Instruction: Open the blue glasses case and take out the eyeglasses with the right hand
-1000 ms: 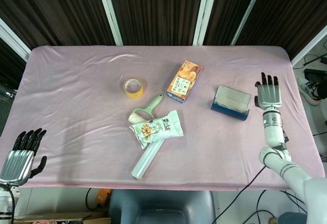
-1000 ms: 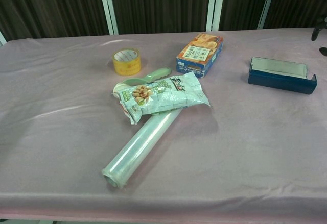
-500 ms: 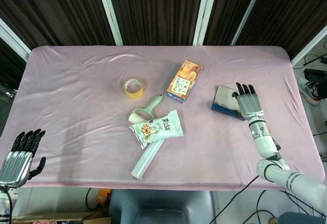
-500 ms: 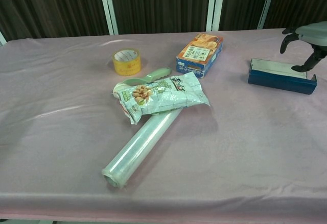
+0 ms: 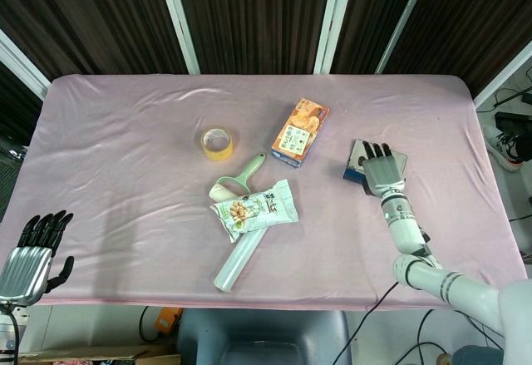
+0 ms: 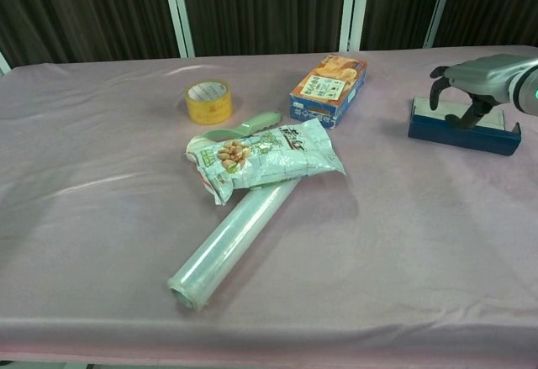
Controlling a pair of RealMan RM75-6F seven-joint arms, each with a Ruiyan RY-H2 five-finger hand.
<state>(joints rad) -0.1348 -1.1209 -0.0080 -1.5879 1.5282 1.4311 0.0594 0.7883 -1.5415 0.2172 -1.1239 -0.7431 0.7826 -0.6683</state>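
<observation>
a worktop [image 5: 125, 132] draped in a creased pink cloth fills both views, backed by dark slatted panels [image 5: 249, 16] split by white uprights. below its near edge the head view shows cables and the top of a grey chair [image 5: 266, 332]; more cables and gear lie on the floor at far right.

on the cloth, from largest down: a clear roll of film [image 6: 235, 243] lying aslant toward the near edge; a pale green snack bag [image 6: 265, 157] laid across the roll's far end; an orange biscuit box [image 6: 329, 89] toward the back; the blue glasses case [image 6: 458, 129] at the right side, its grey upper face showing; a green-handled lint roller [image 6: 248, 125] partly tucked behind the bag; and a yellow tape roll [image 6: 208, 102] left of the box.

the right arm is cut off by the frame edge in both views, and in the head view the right hand [image 5: 381, 170] hides much of the case, so whether the lid is raised cannot be told, and no eyeglasses can be made out. the hand hangs palm down over the case, fingers [image 6: 437, 79] curled downward and apart, holding nothing; whether the tips touch the case is unclear. the left hand [image 5: 32, 253] sits well apart off the worktop's near left corner, fingers together and extended, holding nothing, seen only in the head view.
</observation>
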